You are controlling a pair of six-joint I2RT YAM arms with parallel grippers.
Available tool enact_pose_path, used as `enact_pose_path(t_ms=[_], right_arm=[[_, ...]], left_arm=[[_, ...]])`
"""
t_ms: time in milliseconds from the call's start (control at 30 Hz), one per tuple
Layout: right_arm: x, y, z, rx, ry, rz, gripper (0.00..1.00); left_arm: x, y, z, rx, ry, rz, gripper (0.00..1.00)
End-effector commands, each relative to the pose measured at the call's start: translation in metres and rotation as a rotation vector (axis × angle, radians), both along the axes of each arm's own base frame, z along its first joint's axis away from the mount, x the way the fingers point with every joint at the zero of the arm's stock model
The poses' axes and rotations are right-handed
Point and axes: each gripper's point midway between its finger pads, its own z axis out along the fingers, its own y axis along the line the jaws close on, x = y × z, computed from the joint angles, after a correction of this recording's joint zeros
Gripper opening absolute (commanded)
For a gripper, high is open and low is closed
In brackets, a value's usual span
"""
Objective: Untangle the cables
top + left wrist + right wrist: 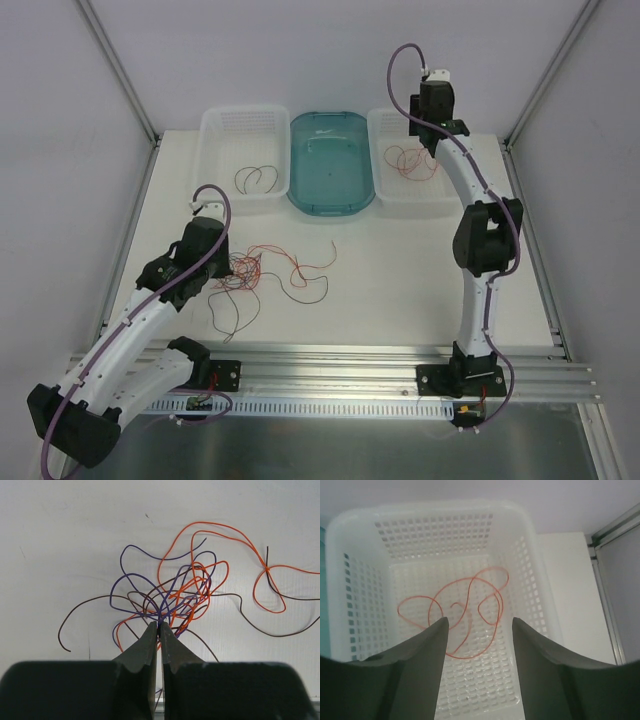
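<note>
- Top external: the cables (262, 275) lie in a loose knot on the table (400, 270), near-left of centre. The left gripper (224, 264) touches the knot's left edge. The right arm (470, 200) reaches over the far right basket (382, 125), well apart from the knot (so the left arm is plainly the nearer one).
- Left wrist: the left gripper's jaws are pinched together on thin strands where the knot gathers at their tips. The rest fans out beyond the tips, purple and orange loops mixed. I judge that a pull back toward the left would draw the held strands out lengthwise.
- Right wrist: the right gripper (480, 622) hangs with its fingers wide apart, holding nothing. Below it an orange cable (470, 587) lies curled in the basket.
</note>
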Motion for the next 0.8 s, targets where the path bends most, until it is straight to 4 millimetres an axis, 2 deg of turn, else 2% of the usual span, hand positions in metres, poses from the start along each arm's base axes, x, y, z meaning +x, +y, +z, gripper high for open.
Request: enact_pose_path(t_ms=[0,67,100,133,167,200,233,267,300,333,367,400,467,500,533,567,633,667,733,767], right_arm=[[-0.001,0.006,0.011,0.02,-0.021,0.019,0.58],[-0.01,0.01,0.019,0.052,-0.027,0.04,0.66],[-0.017,0.011,0.009,0.062,-0.001,0.048,0.7],[-0.022,0.017,0.01,0.083,0.002,0.077,0.71],[-0.033,0.018,0.028,0.108,-0.027,0.086,0.72],[-0.041,0.021,0.02,0.118,-0.004,0.103,0.75],[-0.049,0.029,0.02,0.139,0.007,0.142,0.75],[-0.062,0.037,0.04,0.158,-0.023,0.176,0.76],[-0.07,0.043,0.041,0.171,-0.014,0.204,0.77],[-0.083,0.057,0.035,0.192,0.018,0.268,0.78],[-0.097,0.07,0.049,0.208,0.004,0.315,0.79],[-0.109,0.081,0.049,0.222,0.019,0.358,0.79],[-0.138,0.117,0.034,0.26,0.084,0.495,0.79],[-0.153,0.126,0.042,0.28,0.077,0.526,0.79],[-0.165,0.139,0.038,0.297,0.099,0.573,0.79],[-0.183,0.157,0.02,0.303,0.153,0.621,0.79],[-0.21,0.177,0.009,0.312,0.205,0.684,0.79],[-0.229,0.196,-0.005,0.304,0.253,0.732,0.78],[-0.255,0.213,-0.026,0.298,0.344,0.776,0.76],[-0.274,0.229,-0.035,0.291,0.39,0.824,0.75]], left_arm=[[0.005,-0.003,0.007,-0.029,-0.025,0.004,0.0],[0.005,-0.004,0.008,-0.034,-0.027,-0.001,0.0],[0.005,-0.004,0.008,-0.036,-0.027,0.001,0.0],[0.005,-0.005,0.009,-0.041,-0.03,-0.004,0.0],[0.005,-0.005,0.009,-0.041,-0.029,-0.007,0.0],[0.005,-0.006,0.01,-0.044,-0.031,-0.009,0.0],[0.005,-0.006,0.011,-0.049,-0.035,-0.008,0.0],[0.004,-0.007,0.011,-0.051,-0.035,-0.01,0.0],[0.004,-0.006,0.011,-0.052,-0.038,-0.008,0.0],[0.004,-0.006,0.011,-0.054,-0.038,-0.007,0.0],[0.004,-0.006,0.012,-0.054,-0.04,-0.007,0.0],[0.004,-0.007,0.012,-0.057,-0.04,-0.01,0.0],[0.004,-0.006,0.014,-0.06,-0.047,-0.01,0.0],[0.004,-0.006,0.015,-0.064,-0.052,-0.008,0.0],[0.004,-0.005,0.016,-0.065,-0.057,-0.004,0.0],[0.003,-0.004,0.016,-0.065,-0.062,-0.002,0.0],[0.003,-0.004,0.017,-0.068,-0.068,0.001,0.0],[0.003,-0.004,0.019,-0.07,-0.074,0.001,0.0],[0.003,-0.004,0.021,-0.074,-0.081,0.002,0.0],[0.002,-0.004,0.021,-0.076,-0.085,0.002,0.0]])
